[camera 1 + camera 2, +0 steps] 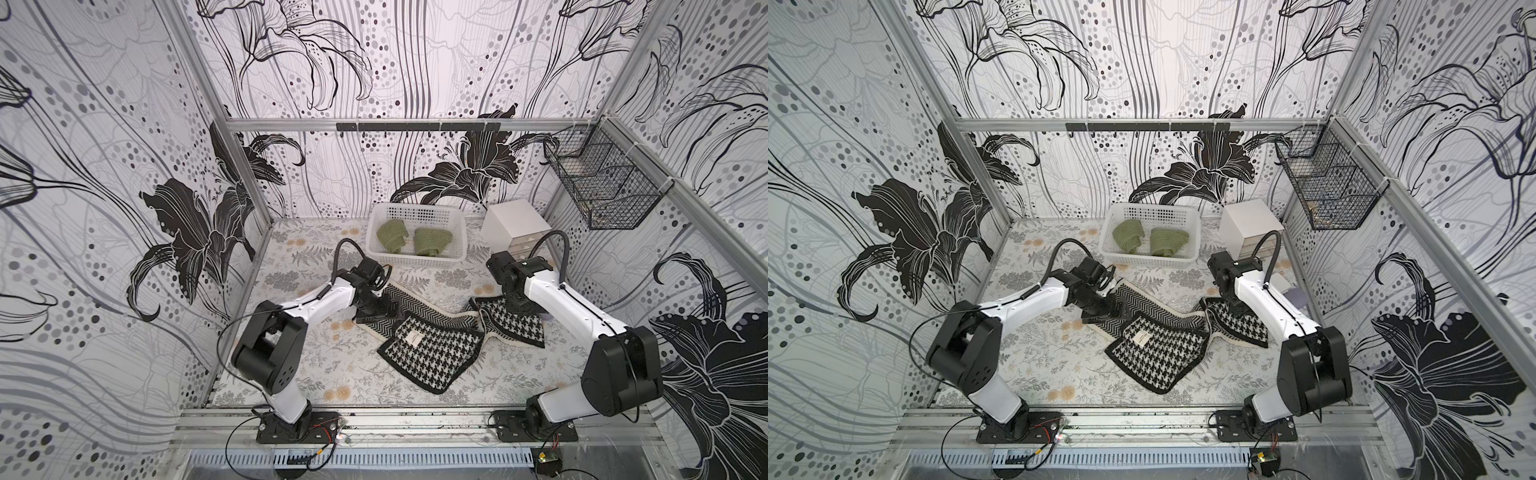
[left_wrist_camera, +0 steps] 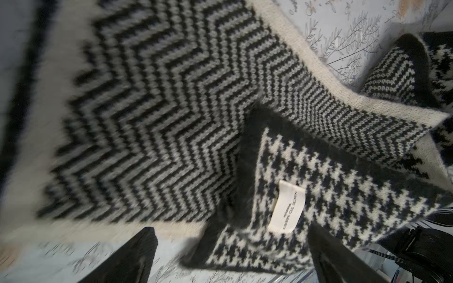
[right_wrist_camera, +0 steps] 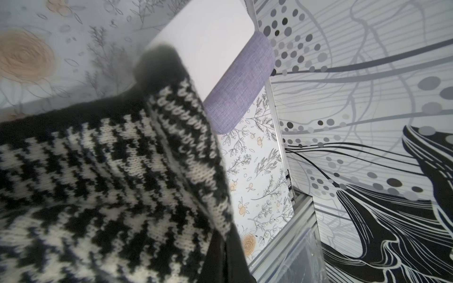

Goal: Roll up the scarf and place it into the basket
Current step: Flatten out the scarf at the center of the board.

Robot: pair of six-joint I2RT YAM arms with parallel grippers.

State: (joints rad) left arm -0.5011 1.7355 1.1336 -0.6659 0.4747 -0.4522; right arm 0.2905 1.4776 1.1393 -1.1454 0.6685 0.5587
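– left gripper (image 1: 378,316), how is it seen?
– its jaws are spread wide and nothing is held. it is poised just over the herringbone stretch of the scarf (image 1: 428,351), as is shown in the left wrist view.
– and the right gripper (image 1: 516,306)?
– it is clamped tight. in the right wrist view a houndstooth edge of the scarf is drawn up to the dark fingers (image 3: 225,264) and appears to be pinched there.
– where is the scarf found?
– it is spread unrolled and rumpled on the floral table (image 1: 316,374), between the two arms. one houndstooth end is folded over the herringbone part, with a white label (image 2: 286,208) turned up.
– what is seen farther back?
– the basket (image 1: 415,261) is set just behind the scarf's far end, and two green rolls (image 1: 392,237) are laid inside it. a white drawer box (image 1: 515,222) is placed just beside the basket, and a black wire basket (image 1: 602,187) is hung on the side wall.
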